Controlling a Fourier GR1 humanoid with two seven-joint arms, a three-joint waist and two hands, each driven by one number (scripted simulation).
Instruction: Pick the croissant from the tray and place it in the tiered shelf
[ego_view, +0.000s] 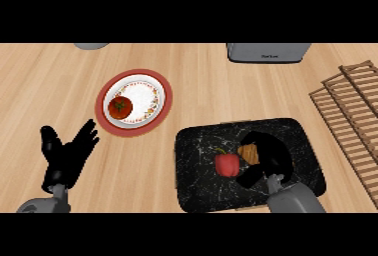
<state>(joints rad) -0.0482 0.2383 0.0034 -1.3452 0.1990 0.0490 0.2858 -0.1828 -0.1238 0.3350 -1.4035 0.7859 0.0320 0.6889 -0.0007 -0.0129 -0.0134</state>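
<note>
Right hand (267, 156) is over the tray (199, 195), fingers curled round the croissant (249, 152) (only its tan edge shows), just beside the pepper (227, 164). Left hand (65, 155) rests open at lower left. Recommended: lift straight up clear of the pepper before swinging right toward the shelf (354, 112).

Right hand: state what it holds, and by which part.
The right hand curls over the croissant on the tray, covering its right side; only the left end shows.
</note>
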